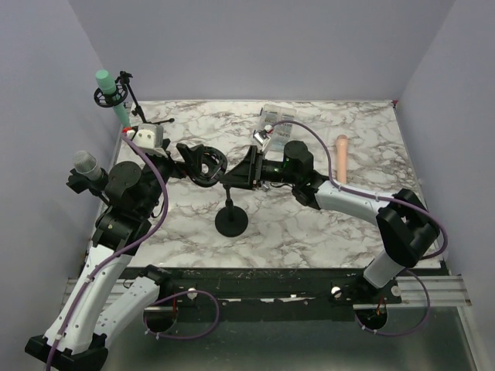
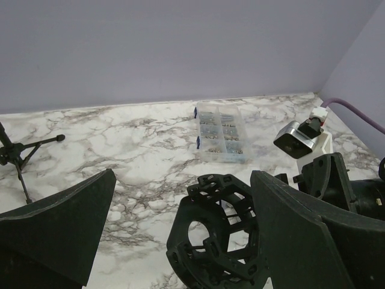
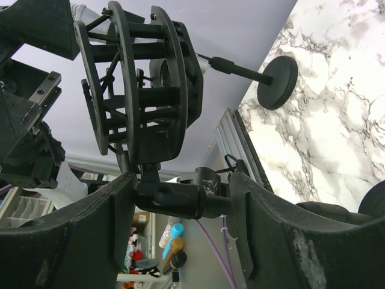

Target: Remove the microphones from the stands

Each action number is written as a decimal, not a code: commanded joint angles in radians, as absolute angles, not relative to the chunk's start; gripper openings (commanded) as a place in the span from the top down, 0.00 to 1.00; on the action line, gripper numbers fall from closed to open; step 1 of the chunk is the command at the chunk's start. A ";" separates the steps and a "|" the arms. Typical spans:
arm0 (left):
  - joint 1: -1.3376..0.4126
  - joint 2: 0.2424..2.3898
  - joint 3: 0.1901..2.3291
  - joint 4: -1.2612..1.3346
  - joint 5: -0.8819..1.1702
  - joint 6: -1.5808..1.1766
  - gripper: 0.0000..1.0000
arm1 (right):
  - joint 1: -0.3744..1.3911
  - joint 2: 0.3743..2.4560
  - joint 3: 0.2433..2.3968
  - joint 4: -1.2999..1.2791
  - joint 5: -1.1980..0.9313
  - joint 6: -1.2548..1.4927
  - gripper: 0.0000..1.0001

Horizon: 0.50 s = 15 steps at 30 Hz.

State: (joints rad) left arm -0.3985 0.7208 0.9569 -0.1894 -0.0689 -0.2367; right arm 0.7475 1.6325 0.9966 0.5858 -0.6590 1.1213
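Observation:
A black desk stand with a round base (image 1: 230, 222) stands mid-table. Its black shock mount (image 1: 203, 164) shows no microphone inside; I see the table through its ring in the left wrist view (image 2: 216, 232). My left gripper (image 1: 192, 157) is open, with its jaws on either side of the mount (image 2: 180, 235). My right gripper (image 1: 244, 175) is closing on the stand's swivel joint (image 3: 180, 195) just below the mount (image 3: 141, 84). A green microphone (image 1: 109, 94) sits in a second mount on a tripod stand at the back left.
A grey-headed microphone (image 1: 87, 165) sits by my left arm at the table's left edge. A beige microphone (image 1: 341, 157) lies at the right. A clear parts box (image 1: 277, 116) sits at the back, also in the left wrist view (image 2: 221, 132). A tripod leg (image 2: 24, 150) shows far left.

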 commanded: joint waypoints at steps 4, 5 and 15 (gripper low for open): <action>-0.393 0.709 0.976 -0.193 -0.064 -0.238 0.02 | 0.760 1.646 0.950 0.544 -0.618 1.083 0.39; -0.393 0.709 0.975 -0.193 -0.064 -0.238 0.01 | 0.761 1.649 0.948 0.537 -0.618 1.079 0.41; -0.393 0.714 0.975 -0.193 -0.061 -0.241 0.01 | 0.773 1.678 0.903 0.484 -0.588 1.026 0.45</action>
State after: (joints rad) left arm -0.3985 0.7174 0.9569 -0.1894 -0.0689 -0.2367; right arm 0.7601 1.6306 0.9710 0.6544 -0.6304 1.1164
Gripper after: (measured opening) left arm 0.980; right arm 0.556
